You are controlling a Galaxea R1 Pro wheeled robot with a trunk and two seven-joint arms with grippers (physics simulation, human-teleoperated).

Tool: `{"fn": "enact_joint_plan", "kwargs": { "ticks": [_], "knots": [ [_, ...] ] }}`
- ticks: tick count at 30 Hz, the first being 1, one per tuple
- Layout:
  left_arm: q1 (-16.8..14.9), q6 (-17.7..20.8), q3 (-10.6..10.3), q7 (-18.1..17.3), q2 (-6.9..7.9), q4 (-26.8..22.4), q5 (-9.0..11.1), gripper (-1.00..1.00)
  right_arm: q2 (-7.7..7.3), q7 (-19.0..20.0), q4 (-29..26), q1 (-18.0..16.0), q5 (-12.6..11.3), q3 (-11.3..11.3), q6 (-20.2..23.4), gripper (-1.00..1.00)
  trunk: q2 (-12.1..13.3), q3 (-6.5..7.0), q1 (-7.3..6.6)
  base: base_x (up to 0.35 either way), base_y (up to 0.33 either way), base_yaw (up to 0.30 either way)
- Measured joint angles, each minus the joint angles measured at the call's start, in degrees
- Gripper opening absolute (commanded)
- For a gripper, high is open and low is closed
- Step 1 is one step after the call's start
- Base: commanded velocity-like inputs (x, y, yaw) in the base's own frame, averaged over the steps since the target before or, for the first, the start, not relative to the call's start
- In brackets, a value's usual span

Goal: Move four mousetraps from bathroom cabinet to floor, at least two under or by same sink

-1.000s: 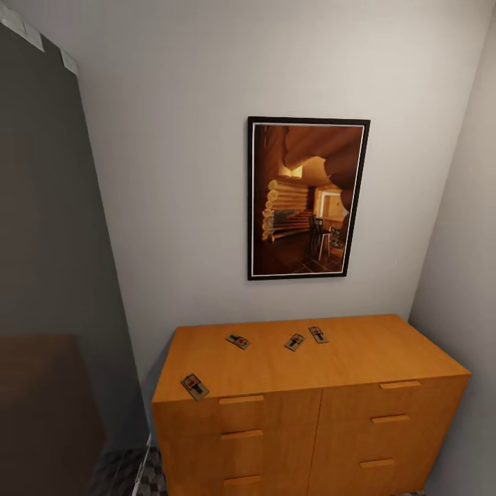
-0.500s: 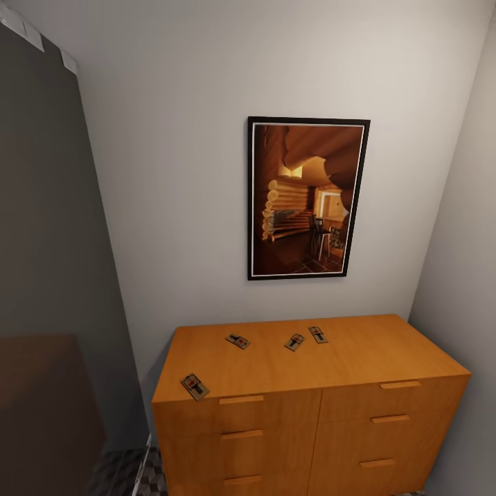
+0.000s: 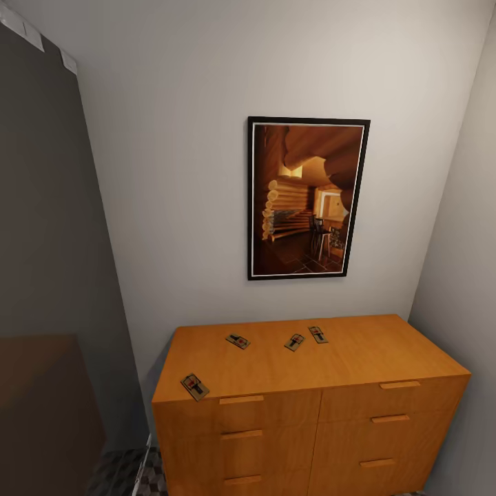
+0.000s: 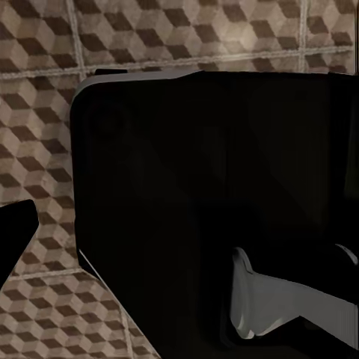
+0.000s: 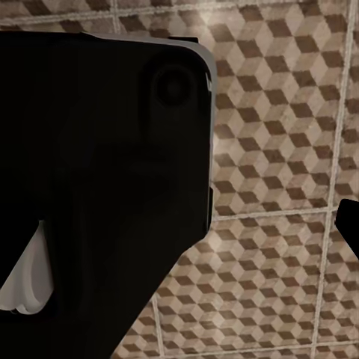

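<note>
Four mousetraps lie on the flat top of the orange-brown cabinet (image 3: 386, 358) in the head view: one at the front left corner (image 3: 195, 386) and three in a loose row further back (image 3: 238, 341), (image 3: 294, 342), (image 3: 317, 334). Cube-patterned bathroom floor (image 3: 127, 472) shows at the cabinet's left foot. Both wrist views look down at this floor (image 4: 45, 112) (image 5: 284, 149). A dark fingertip (image 4: 15, 232) of my left gripper (image 4: 179, 239) sits at the frame's edge, as does a fingertip (image 5: 350, 224) of my right gripper (image 5: 179, 224); the jaws stand wide apart and hold nothing.
A framed picture (image 3: 306, 198) hangs above the cabinet. A dark grey panel (image 3: 48, 227) and a brown surface (image 3: 41, 406) stand at the left, a wall (image 3: 468, 275) close at the right. My own black body (image 4: 209, 172) (image 5: 105, 172) blocks much of both wrist views.
</note>
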Motion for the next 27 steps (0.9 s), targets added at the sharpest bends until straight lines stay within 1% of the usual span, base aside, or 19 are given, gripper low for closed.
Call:
{"fn": "enact_joint_plan", "kwargs": {
  "ticks": [2,4,5,7,10,12,15,20,21,22,25,27],
  "knots": [
    [0.0,0.18,-0.07,-0.07,-0.34,-1.41,0.01,1.0,-0.11,-0.1,-0.12,-0.01,0.01,-0.03,0.27,1.0,0.0,0.0,0.0,0.0,0.0,0.0],
    [-0.02,0.63,-0.11,-0.08,-0.72,-3.88,0.07,1.0,-0.26,-0.39,-0.7,-0.06,0.02,-0.07,0.58,1.0,0.0,0.01,0.0,0.0,0.0,0.0],
    [-0.01,0.64,-0.1,-0.08,-0.73,-3.92,0.07,1.0,-0.27,-0.4,-0.71,-0.06,0.02,-0.07,0.58,1.0,0.0,0.0,0.0,0.0,0.0,0.0],
    [-0.03,1.66,-0.09,-0.01,-1.05,-7.16,0.14,1.0,-0.48,-0.76,-2.21,-0.31,0.03,-0.05,1.11,1.0,0.0,0.01,0.0,0.0,0.0,0.0],
    [-0.05,4.99,-0.07,0.13,-1.35,-12.54,0.03,1.0,-1.0,-1.16,-6.14,-0.57,0.06,-0.02,2.85,1.0,0.01,0.02,0.0,0.0,0.0,0.0],
    [-0.06,8.66,-0.17,0.19,-1.47,-16.21,-0.16,1.0,-1.55,-1.3,-9.56,-0.68,0.13,-0.01,4.98,1.0,0.01,0.02,0.0,0.0,0.0,0.0],
    [-0.05,15.14,-0.33,0.21,-1.57,-22.1,-0.32,1.0,-2.62,-1.38,-15.76,-0.76,0.21,-0.02,10.17,1.0,0.01,0.02,0.0,0.0,0.0,0.0],
    [-0.05,24.97,-0.54,0.01,-1.64,-33.22,-0.37,1.0,-4.31,-1.28,-28.89,-0.82,0.1,-0.29,21.52,1.0,0.01,0.03,0.0,0.0,0.0,0.0],
    [-0.06,26.56,-0.59,-0.05,-1.66,-35.46,-0.35,1.0,-4.56,-1.26,-31.77,-0.8,0.02,-0.36,23.78,1.0,0.01,0.03,0.0,0.0,0.0,0.0],
    [-0.05,26.62,-0.58,-0.05,-1.67,-35.56,-0.35,1.0,-4.56,-1.26,-31.89,-0.79,-0.01,-0.36,23.86,1.0,0.02,0.02,-0.01,0.0,0.0,0.0],
    [-0.07,30.87,-0.86,-0.16,-1.88,-41.91,-0.31,1.0,-5.2,-1.21,-40.17,-0.8,-0.22,-0.48,29.88,1.0,0.01,0.03,0.0,0.0,0.0,0.0],
    [-0.07,33.5,-1.41,-0.23,-2.13,-45.85,-0.32,1.0,-5.56,-1.18,-45.28,-0.78,-0.31,-0.54,33.22,1.0,0.01,0.02,-0.01,0.0,0.0,0.0]
  ]
}}
